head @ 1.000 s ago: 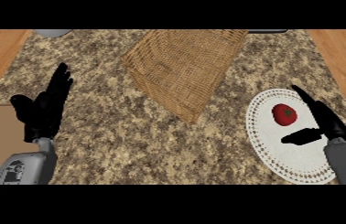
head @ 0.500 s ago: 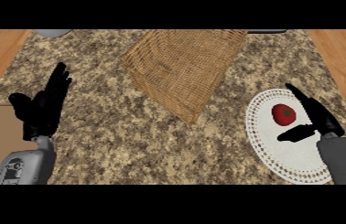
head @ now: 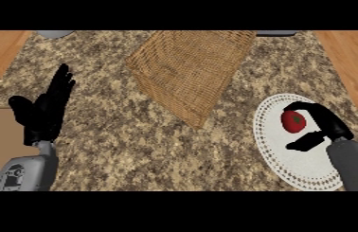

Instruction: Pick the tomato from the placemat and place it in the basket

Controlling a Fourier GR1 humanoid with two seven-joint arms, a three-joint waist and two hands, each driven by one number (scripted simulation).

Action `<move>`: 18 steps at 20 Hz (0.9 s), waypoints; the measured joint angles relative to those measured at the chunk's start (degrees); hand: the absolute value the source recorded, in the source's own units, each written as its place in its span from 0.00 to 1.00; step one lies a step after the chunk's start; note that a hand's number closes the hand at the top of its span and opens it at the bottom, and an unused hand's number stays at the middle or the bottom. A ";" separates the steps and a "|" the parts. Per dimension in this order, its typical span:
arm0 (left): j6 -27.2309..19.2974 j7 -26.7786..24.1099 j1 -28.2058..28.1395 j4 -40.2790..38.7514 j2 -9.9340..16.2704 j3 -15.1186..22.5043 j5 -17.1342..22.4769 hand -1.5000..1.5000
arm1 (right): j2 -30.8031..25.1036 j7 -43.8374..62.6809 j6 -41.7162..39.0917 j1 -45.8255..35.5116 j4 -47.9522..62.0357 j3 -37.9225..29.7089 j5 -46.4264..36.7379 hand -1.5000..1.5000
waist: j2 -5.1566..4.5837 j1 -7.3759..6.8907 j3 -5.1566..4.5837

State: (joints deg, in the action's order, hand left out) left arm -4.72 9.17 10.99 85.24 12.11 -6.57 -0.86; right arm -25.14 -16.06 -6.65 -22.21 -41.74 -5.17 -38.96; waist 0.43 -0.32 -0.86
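A red tomato [head: 293, 121] lies on the round white placemat [head: 280, 153] at the right of the counter. My right hand [head: 334, 128] comes in from the lower right. Its fingers curl over the tomato's top and right side, and the thumb [head: 306, 142] sits just below the tomato on the mat. The woven basket [head: 190, 67] stands at the back centre, well to the left of the tomato and apart from both hands. At the left edge my left hand [head: 43, 111] rests open with its fingers up, holding nothing.
The speckled stone counter [head: 126, 146] spreads between the hands. Wooden strips run along the far left [head: 10, 44] and far right [head: 339, 46]. At the back edge a grey object [head: 54, 33] shows on the left and another [head: 276, 33] on the right.
My right hand's fingers, straight beside the tomato before, have curled over its top. The tomato stays on the placemat. The left hand has barely moved.
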 measured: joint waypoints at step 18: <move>1.86 0.25 2.40 -0.81 -0.73 1.65 -0.07 0.50 | 13.07 9.04 1.30 -7.80 -1.13 9.93 -11.71 1.00 | 0.25 -4.67 -2.55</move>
State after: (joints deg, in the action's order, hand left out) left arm -2.87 9.42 13.39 84.43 11.38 -4.93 -0.93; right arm -12.07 -7.02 -5.35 -30.01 -42.87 4.76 -50.67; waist 0.68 -4.99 -3.41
